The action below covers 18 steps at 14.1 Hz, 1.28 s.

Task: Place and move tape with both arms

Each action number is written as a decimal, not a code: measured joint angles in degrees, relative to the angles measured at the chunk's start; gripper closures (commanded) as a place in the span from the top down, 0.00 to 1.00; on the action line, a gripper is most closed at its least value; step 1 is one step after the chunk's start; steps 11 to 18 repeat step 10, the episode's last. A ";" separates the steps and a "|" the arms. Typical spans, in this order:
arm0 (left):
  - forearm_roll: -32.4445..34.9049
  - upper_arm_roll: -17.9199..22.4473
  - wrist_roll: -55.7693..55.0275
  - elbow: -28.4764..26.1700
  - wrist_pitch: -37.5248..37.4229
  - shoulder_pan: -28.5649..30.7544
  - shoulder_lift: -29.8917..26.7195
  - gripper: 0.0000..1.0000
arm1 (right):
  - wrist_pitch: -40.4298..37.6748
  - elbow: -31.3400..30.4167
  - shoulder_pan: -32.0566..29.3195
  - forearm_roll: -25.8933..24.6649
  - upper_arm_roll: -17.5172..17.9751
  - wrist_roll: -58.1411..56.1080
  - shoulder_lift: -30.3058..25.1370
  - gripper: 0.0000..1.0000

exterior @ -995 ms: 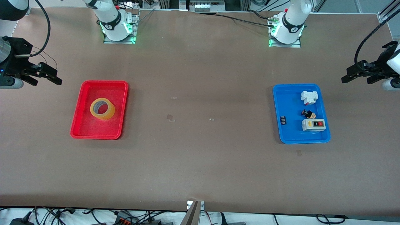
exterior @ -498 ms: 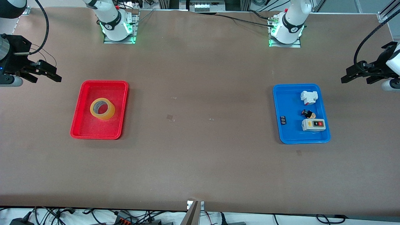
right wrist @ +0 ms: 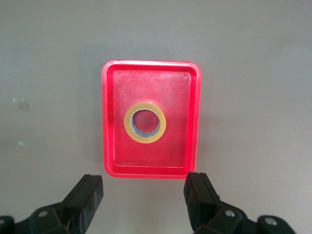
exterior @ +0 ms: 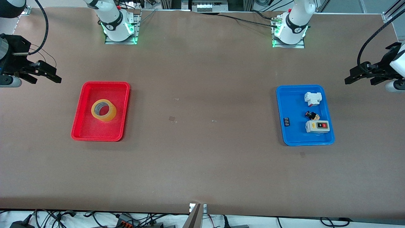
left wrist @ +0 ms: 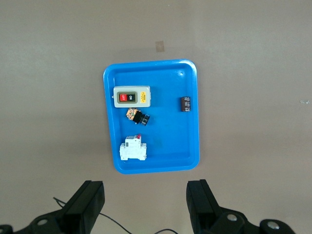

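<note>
You see the ring of yellowish translucent packing tape (exterior: 103,110) lying flat in the red plastic tray (exterior: 83,101). Right gripper (exterior: 50,76) and left gripper (exterior: 356,77) hover at their own table ends, both spread, empty. No readable writing.

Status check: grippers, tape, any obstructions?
Right gripper open, up over bare table at its end. Left gripper open, up at its end. Tape lying flat in red tray, untouched. Nothing in the way.
</note>
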 measured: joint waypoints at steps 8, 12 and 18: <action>0.00 -0.28 0.00 -0.03 -0.65 -0.14 0.00 1.00 | -0.10 0.06 -0.13 0.00 0.01 0.00 -0.23 1.00; 0.00 -0.28 0.00 -0.03 -0.69 -0.14 0.00 1.00 | -0.11 0.07 -0.13 0.01 0.01 0.00 -0.23 1.00; 0.00 -0.28 0.00 -0.03 -0.69 -0.14 0.00 1.00 | -0.11 0.07 -0.13 0.01 0.01 0.00 -0.23 1.00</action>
